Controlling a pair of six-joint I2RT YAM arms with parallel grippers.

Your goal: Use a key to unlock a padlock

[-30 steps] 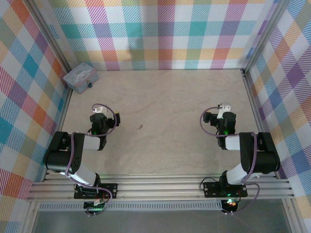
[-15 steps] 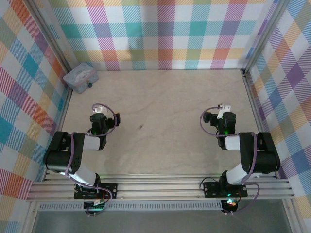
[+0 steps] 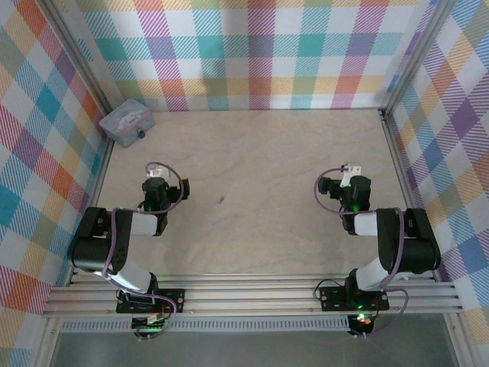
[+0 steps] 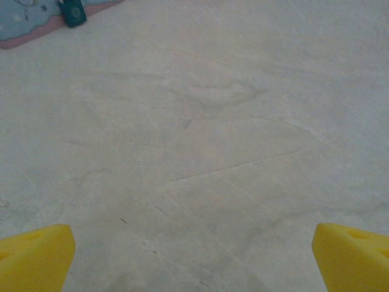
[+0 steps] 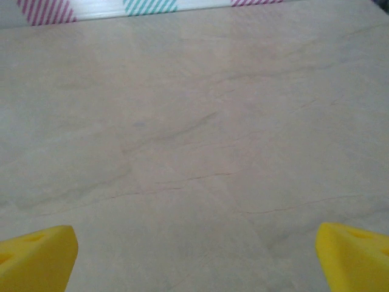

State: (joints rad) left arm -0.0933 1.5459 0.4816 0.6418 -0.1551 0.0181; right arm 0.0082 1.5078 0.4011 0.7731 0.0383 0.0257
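Two grippers, the left gripper [image 4: 194,258] and the right gripper [image 5: 194,260], hang low over the bare table [image 3: 275,160], jaws spread as wide as they go, nothing between them. One mark in the table top, a tiny dark sliver, lies to the right of the left gripper, between the two. One padlock [image 3: 127,122] sits ahead and left of the left gripper, in the far corner. It is a small dark blue thing on the side, facing the gripper, of a pale blue-grey box, pink along its edge.

The pale marbled table [image 3: 267,153] carries the padlock [image 3: 127,121] in its far-left corner, a dark mark nearer centre.
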